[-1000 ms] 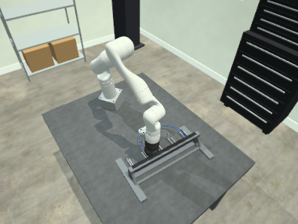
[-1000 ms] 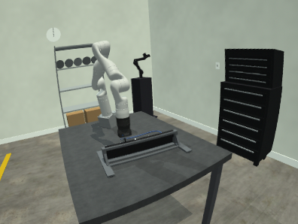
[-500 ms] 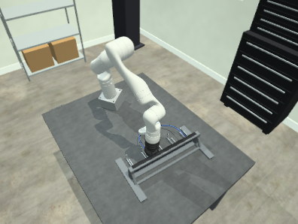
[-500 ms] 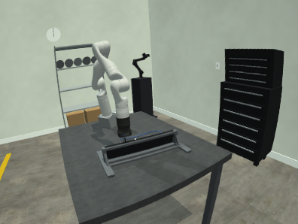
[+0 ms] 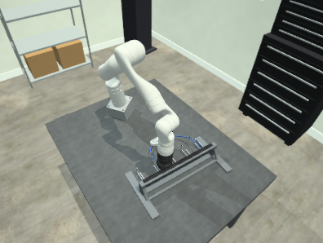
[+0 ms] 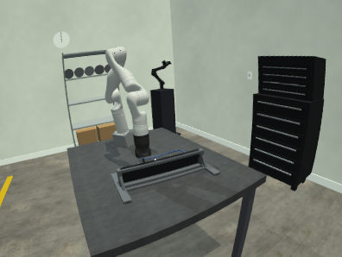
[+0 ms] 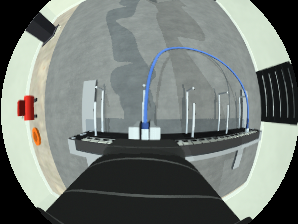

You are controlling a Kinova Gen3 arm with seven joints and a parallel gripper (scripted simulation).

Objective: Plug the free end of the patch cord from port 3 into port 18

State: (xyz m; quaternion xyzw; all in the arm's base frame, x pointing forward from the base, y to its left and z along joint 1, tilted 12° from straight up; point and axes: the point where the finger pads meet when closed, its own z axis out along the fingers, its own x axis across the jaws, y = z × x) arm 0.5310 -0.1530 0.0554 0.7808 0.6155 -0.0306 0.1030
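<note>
The rack (image 5: 185, 164) (image 6: 164, 169) (image 7: 215, 142) stands on the dark table (image 5: 81, 134) (image 6: 173, 207), and its long black panel faces toward the arm's base. My gripper (image 5: 165, 163) (image 6: 142, 155) (image 7: 145, 127) points straight down at the panel's arm side, left of its middle in the top view. It is shut on the free plug of the blue patch cord (image 5: 187, 137) (image 6: 168, 153) (image 7: 200, 51). The cord arcs up from the plug and comes down at the panel's right end in the wrist view. The frames do not show how deep the plug sits.
Thin bars stick out level in a row from the panel's front. A black drawer cabinet (image 5: 285, 73) (image 6: 287, 121) stands to the right, off the table. A metal shelf with cardboard boxes (image 5: 53, 59) and a black pedestal (image 6: 163, 108) stand behind the arm's base.
</note>
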